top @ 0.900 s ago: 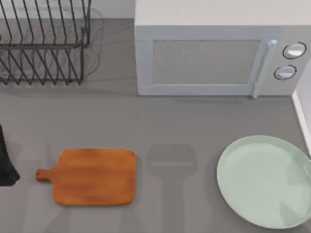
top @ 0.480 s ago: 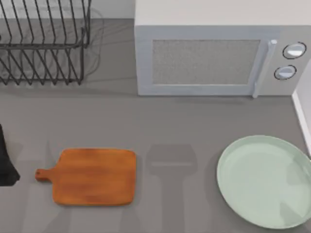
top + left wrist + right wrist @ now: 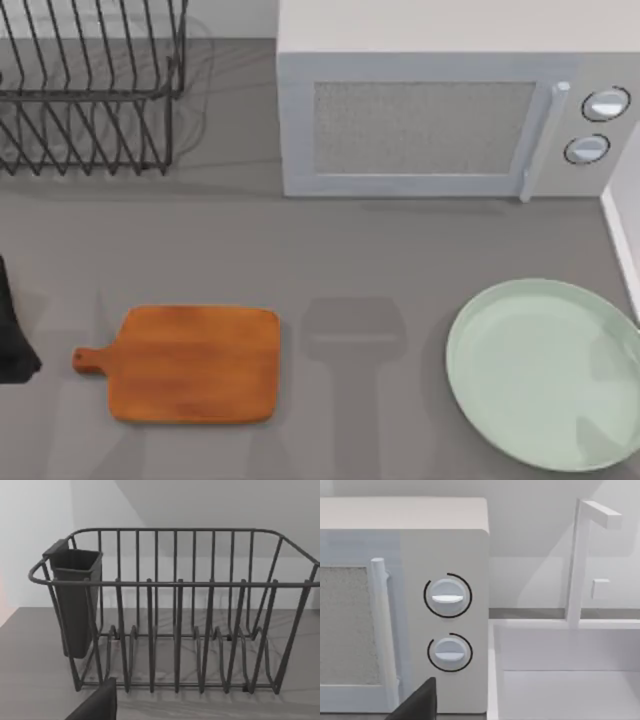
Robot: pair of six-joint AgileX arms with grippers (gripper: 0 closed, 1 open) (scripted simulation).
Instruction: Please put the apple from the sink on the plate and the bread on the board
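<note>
From the top view I read no brand, label or writing anywhere. The board point(image 3: 192, 364) lies flat on the grey bench point(image 3: 350, 260) toward the left, its stubby handle pointing left, nothing on it. The plate point(image 3: 545, 372) sits at the right, bare, well apart from the board. Behind them stand the wire dish rack point(image 3: 90, 90) at the back left and the microwave point(image 3: 450, 110) at the back right. A black piece of my left arm point(image 3: 12, 335) shows at the left edge, beside the board's handle end.

In the left wrist view, a dark finger point(image 3: 97, 705) of the left gripper pokes in at the lower edge, and the dish rack point(image 3: 175, 610) with its dark cutlery cup point(image 3: 75, 600) stands ahead of it. How far those fingers are open I cannot tell; nothing touches the one I see.

In the right wrist view, a dark finger point(image 3: 417, 702) sits in front of the microwave's two dials point(image 3: 447, 622), which carry no writing. The white sink point(image 3: 565, 670) with its faucet point(image 3: 582, 560) lies beyond the finger, beside the microwave. The spread of these fingers I cannot tell either.
</note>
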